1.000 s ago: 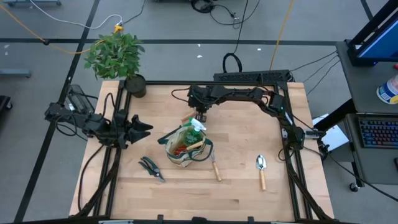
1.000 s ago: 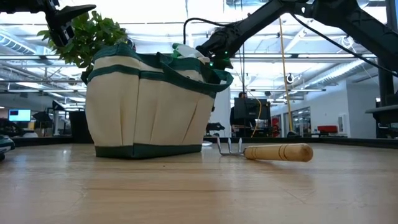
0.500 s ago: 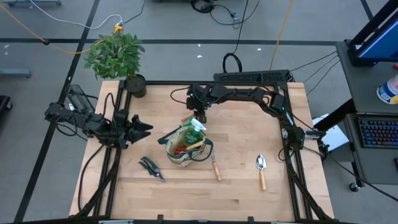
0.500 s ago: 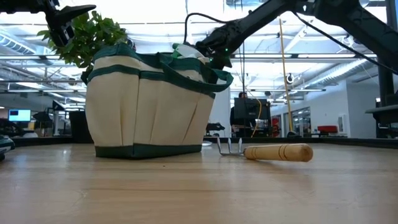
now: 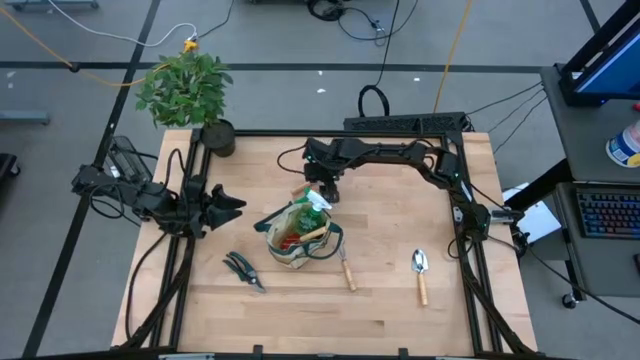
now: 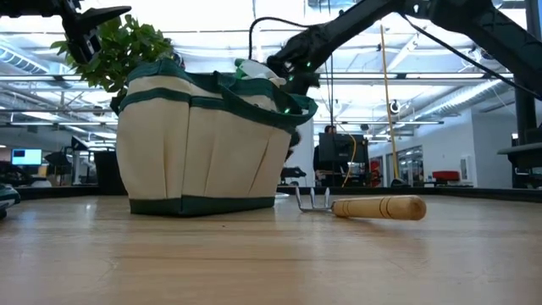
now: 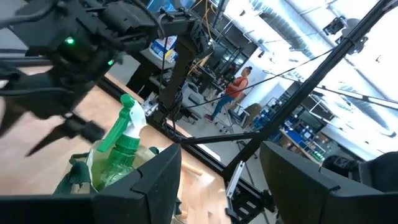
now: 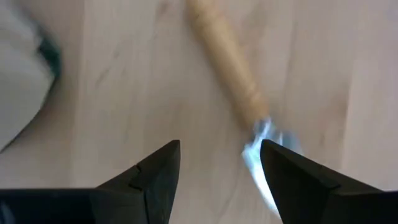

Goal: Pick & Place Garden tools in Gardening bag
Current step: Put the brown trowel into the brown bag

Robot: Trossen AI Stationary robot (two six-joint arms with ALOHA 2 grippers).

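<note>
Pale wood desk (image 5: pixel 380 300), black frame; bright open workshop behind, no readable writing. Right hand (image 5: pixel 326 192) spread wide behind bag (image 5: pixel 296 240); left hand (image 5: pixel 232 204) parted, empty.

Right gripper (image 5: pixel 322 194) – jaws now parted, shifted slightly off spray bottle (image 5: pixel 316 203) in bag (image 5: pixel 300 245).

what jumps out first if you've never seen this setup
The beige gardening bag with green trim sits mid-table, a green spray bottle poking out of its top. The right end effector hangs open just behind the bag, above a wooden-handled tool lying on the table. Black pruning shears, a rake and a trowel lie on the wood nearby, while the left end effector waits at the left side.
</note>
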